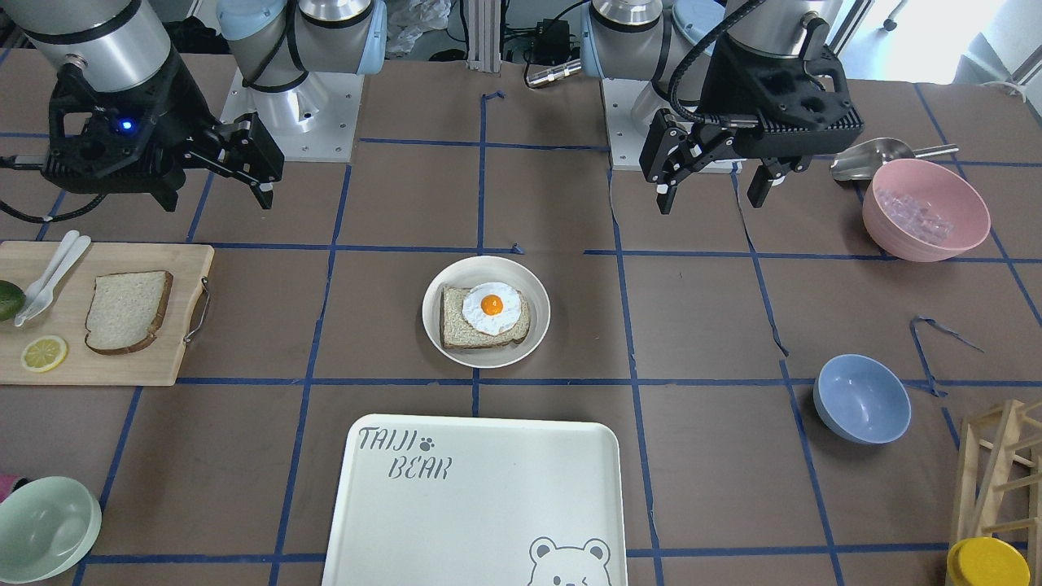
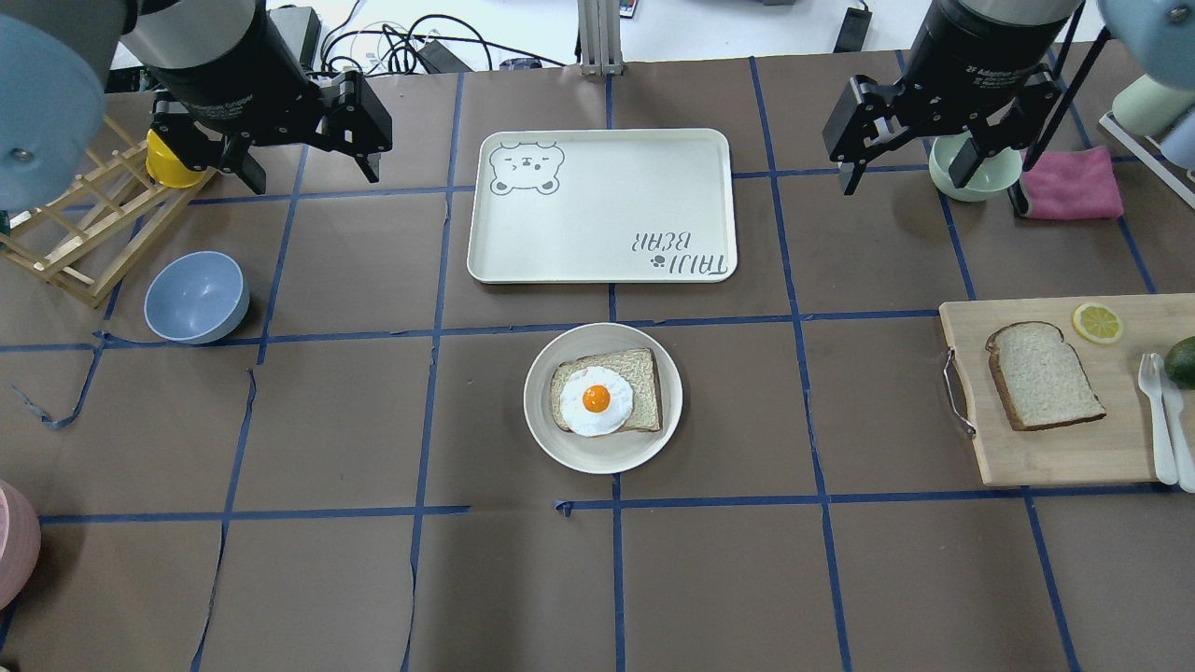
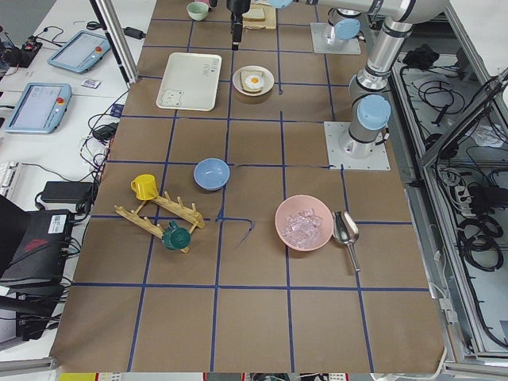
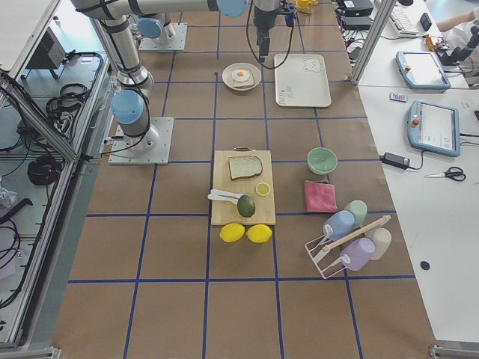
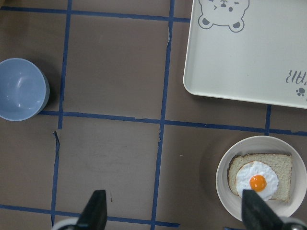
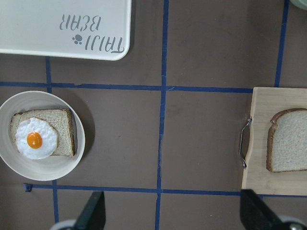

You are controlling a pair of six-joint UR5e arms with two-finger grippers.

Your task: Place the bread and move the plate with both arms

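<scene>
Task unstarted, I judge: bread (image 2: 1044,387) lies on the cutting board (image 2: 1055,457) well to the robot's right of the plate (image 2: 607,462), which bears only egg toast (image 2: 644,378); left gripper (image 2: 308,173) and right gripper (image 2: 910,177) hang beyond the plate to either side, jaws spread and empty, well above the table.

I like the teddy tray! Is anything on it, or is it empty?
Empty. The TAIJI BEAR tray shows only its printed bear face and lettering; the plate sits off it.

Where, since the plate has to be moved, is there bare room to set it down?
The cream rectangular tray beyond the round cream-white plate is bare, as is the brown table between plate and wooden cutting board. The board is crowded: bread, lemon slice, cutlery.
</scene>
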